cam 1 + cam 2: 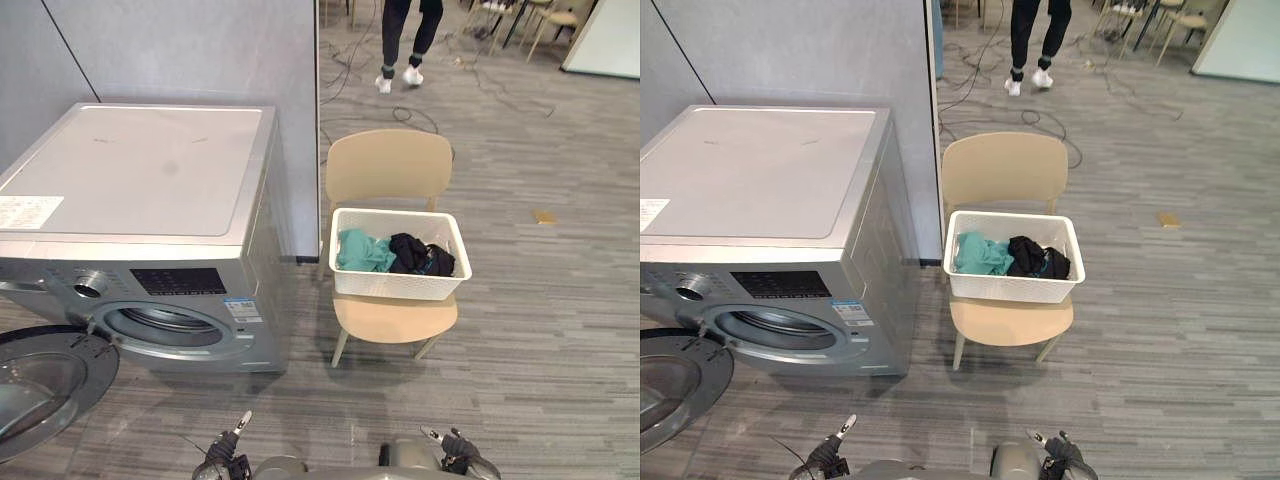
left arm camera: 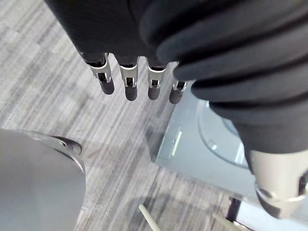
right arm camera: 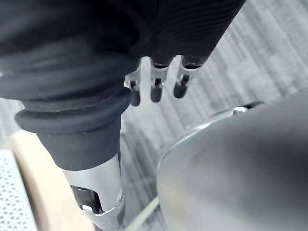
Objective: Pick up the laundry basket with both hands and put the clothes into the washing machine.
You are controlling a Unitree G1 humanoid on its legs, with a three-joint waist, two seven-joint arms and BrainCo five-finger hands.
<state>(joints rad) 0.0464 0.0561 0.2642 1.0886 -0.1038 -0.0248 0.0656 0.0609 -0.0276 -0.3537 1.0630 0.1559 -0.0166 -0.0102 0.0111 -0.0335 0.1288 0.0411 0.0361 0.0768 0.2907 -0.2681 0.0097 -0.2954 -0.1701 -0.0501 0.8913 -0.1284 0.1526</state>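
The left robot hand [image 2: 131,79] and right robot hand [image 3: 156,84] hang released and empty, so each should grip one side rim of the white perforated plastic laundry basket [image 1: 398,284] resting on the beige curved-back chair [image 1: 388,165].

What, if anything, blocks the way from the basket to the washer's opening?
Nothing visible does. The basket sits on a chair to the right of the washer, with bare floor in front of both. The door is swung open to the left, leaving the round opening unblocked.
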